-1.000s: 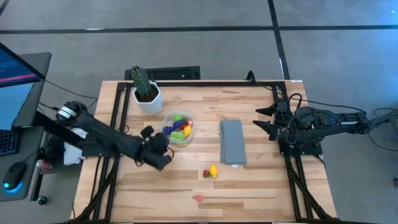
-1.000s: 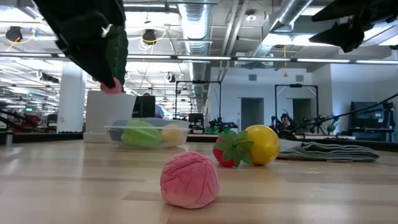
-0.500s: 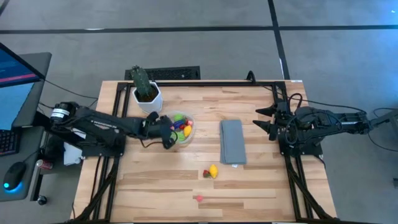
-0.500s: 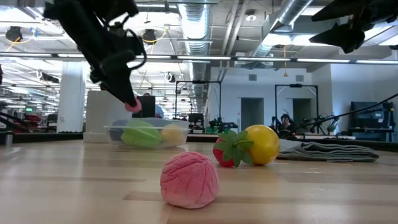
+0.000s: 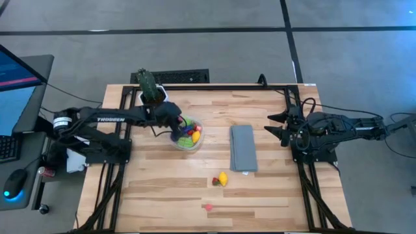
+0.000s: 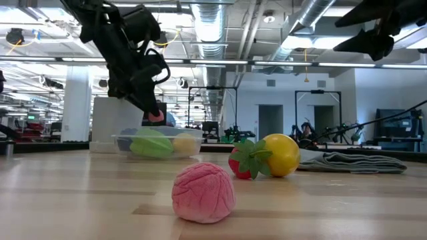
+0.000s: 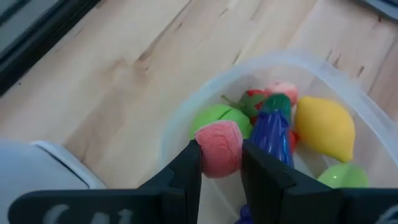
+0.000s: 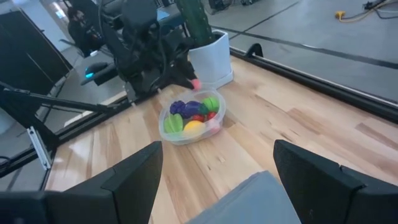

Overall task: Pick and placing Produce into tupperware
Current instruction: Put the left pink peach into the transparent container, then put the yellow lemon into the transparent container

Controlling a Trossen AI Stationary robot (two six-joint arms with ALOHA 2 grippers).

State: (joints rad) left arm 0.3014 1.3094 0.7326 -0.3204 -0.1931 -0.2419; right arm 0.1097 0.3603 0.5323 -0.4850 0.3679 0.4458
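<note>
the left gripper pinches a fuzzy pink piece over the near rim of the tupperware, left of centre in the high view, beside the white pot. fruit lies below. the right gripper waits spread at the right edge.

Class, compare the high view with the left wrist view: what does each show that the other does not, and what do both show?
Only the high view shows the right gripper waiting open at the table's right edge, the grey cloth, the cactus in its white pot, and three pieces still on the table: a lemon, a strawberry and a pink piece.

Only the left wrist view shows the grip itself: the left gripper shut on a pink fruit.

Both show the tupperware, part-filled, with the left gripper over it.
</note>
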